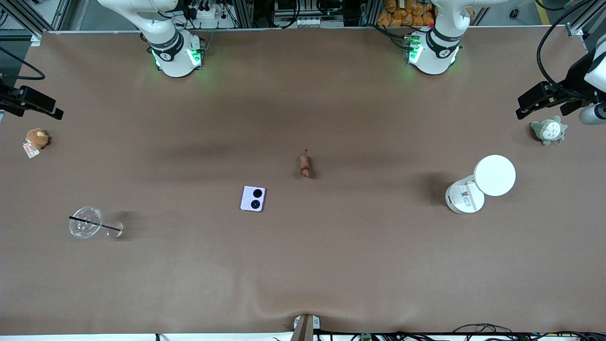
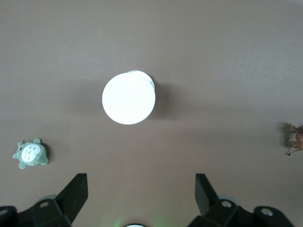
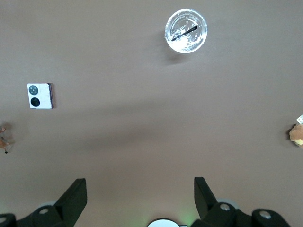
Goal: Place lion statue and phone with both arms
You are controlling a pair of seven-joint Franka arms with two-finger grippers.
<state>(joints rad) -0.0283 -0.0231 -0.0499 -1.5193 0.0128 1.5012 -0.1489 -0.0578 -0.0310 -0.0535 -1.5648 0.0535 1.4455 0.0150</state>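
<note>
The lion statue (image 1: 305,166), a tiny reddish-brown figurine, lies near the middle of the brown table. It also shows at the edge of the left wrist view (image 2: 296,137) and of the right wrist view (image 3: 4,139). The lavender phone (image 1: 253,198) lies flat, nearer the front camera and toward the right arm's end; the right wrist view shows it too (image 3: 40,96). My left gripper (image 2: 142,182) is open and empty, high over the table near the white container. My right gripper (image 3: 140,184) is open and empty, high over bare table at its own end.
A white round container with a white disc top (image 1: 478,187) stands toward the left arm's end, with a grey-green plush (image 1: 548,131) farther out. A clear glass with a black stick (image 1: 86,221) and a brown plush with a tag (image 1: 36,139) sit toward the right arm's end.
</note>
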